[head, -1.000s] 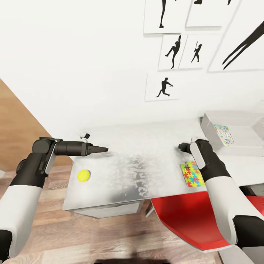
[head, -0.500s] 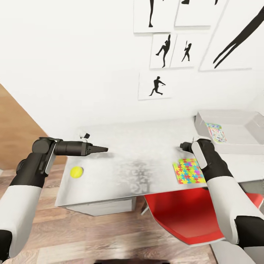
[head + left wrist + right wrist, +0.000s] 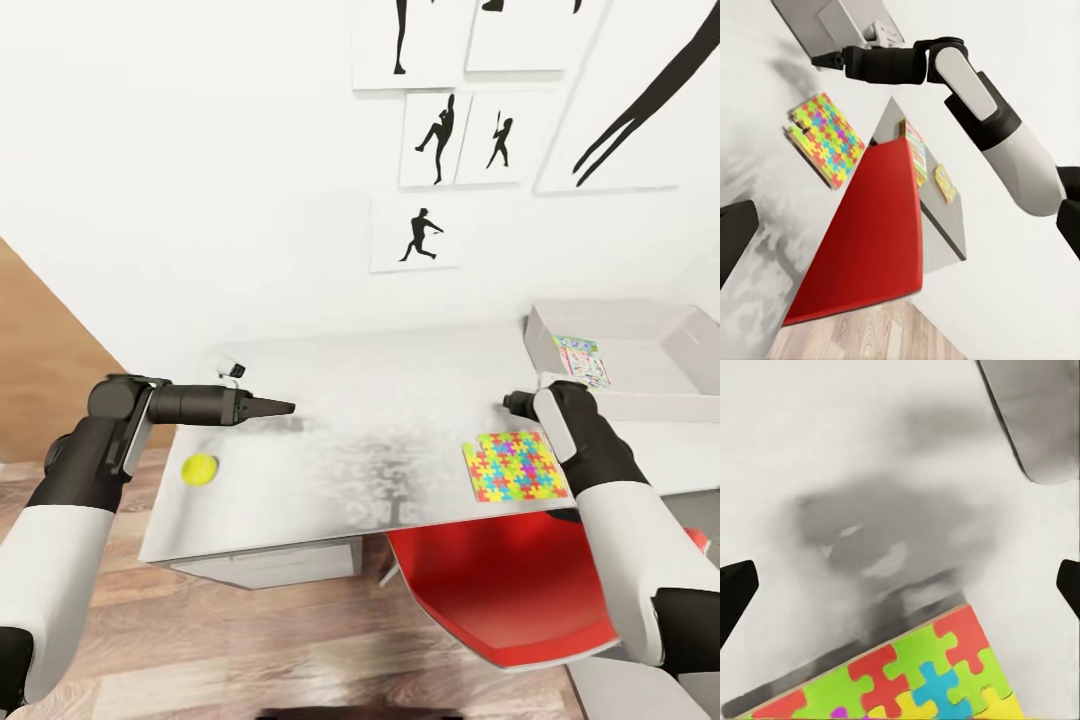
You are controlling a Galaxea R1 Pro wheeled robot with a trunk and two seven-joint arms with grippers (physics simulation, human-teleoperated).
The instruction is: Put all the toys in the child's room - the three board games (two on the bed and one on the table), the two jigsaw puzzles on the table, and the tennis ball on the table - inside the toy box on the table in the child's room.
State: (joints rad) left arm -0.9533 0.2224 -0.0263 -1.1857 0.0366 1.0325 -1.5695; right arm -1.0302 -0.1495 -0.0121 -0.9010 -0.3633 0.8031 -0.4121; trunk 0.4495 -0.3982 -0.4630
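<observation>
On the pale grey table [image 3: 380,400] lies a jigsaw puzzle [image 3: 514,466] [image 3: 825,139] [image 3: 915,675] with a lid of bright interlocking pieces, near the front edge. The yellow-green tennis ball [image 3: 199,468] rests near the table's left end. The light grey toy box [image 3: 640,325] [image 3: 1042,420] stands at the right with a colourful flat box [image 3: 581,360] inside. My left gripper [image 3: 272,407] [image 3: 900,225] hovers open and empty over the table, right of and beyond the ball. My right gripper [image 3: 515,403] [image 3: 900,585] hovers open just beyond the puzzle's far edge.
A red chair [image 3: 510,590] [image 3: 870,232] is tucked under the table's front edge below the puzzle. Two small colourful flat boxes [image 3: 945,182] lie on the dark grey top beyond the chair. Black silhouette posters [image 3: 440,140] hang on the white wall. Wood floor [image 3: 250,640] lies below.
The whole picture has shifted: ball, puzzle and toy box sit further left, so the camera has turned right. My right gripper now sits slightly nearer the toy box. Both grippers stay empty.
</observation>
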